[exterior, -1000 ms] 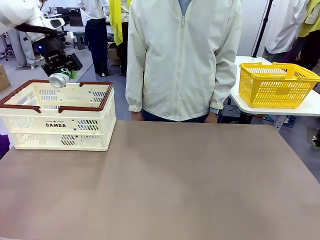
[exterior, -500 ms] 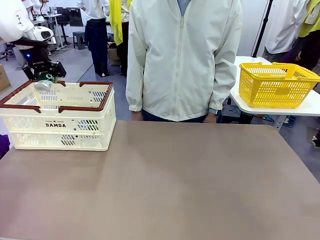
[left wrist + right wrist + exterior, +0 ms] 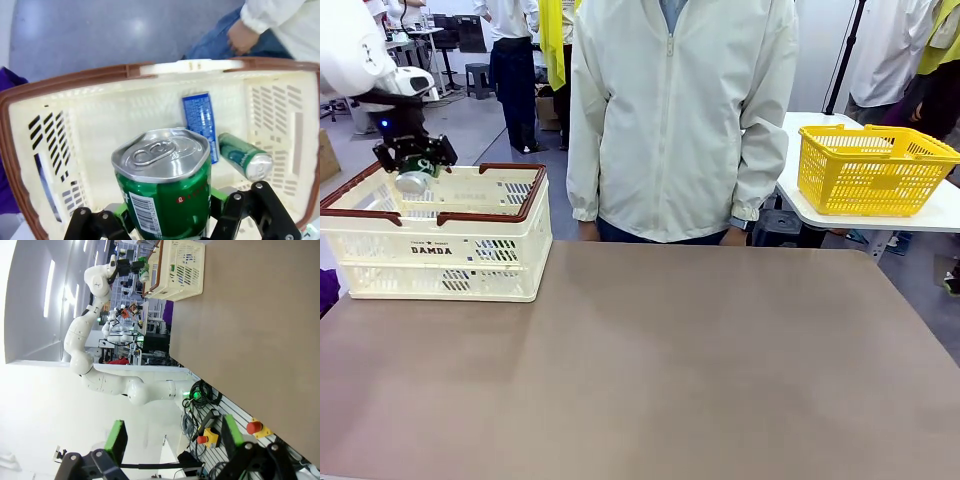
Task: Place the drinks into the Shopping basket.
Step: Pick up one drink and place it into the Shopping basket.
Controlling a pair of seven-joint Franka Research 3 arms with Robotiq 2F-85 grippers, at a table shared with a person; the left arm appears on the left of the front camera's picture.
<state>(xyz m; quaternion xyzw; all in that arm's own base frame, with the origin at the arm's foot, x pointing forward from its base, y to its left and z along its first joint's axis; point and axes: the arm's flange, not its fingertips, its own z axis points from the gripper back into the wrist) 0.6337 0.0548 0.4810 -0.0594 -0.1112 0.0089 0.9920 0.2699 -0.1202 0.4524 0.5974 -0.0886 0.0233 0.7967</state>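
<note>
My left gripper [image 3: 414,163] is shut on a green drink can [image 3: 413,181] and holds it just above the far left corner of the cream Shopping basket [image 3: 435,232]. In the left wrist view the held green can [image 3: 162,186] stands between the left gripper's [image 3: 170,222] fingers, silver top towards the camera. Below it, on the floor of the Shopping basket [image 3: 75,80], lie a blue can [image 3: 201,122] and a second green can [image 3: 245,156]. My right gripper [image 3: 175,437] is open and holds nothing, far from the Shopping basket [image 3: 180,265].
A person in a pale jacket [image 3: 680,120] stands at the table's far edge with both arms hanging down. A yellow mesh basket [image 3: 872,168] rests on a white side table [image 3: 940,212] at the right. The brown tabletop [image 3: 670,360] stretches wide in front.
My left gripper has carried the green can to the left and slightly down, from over the basket's back rim to its far left corner. The right gripper has stayed open.
</note>
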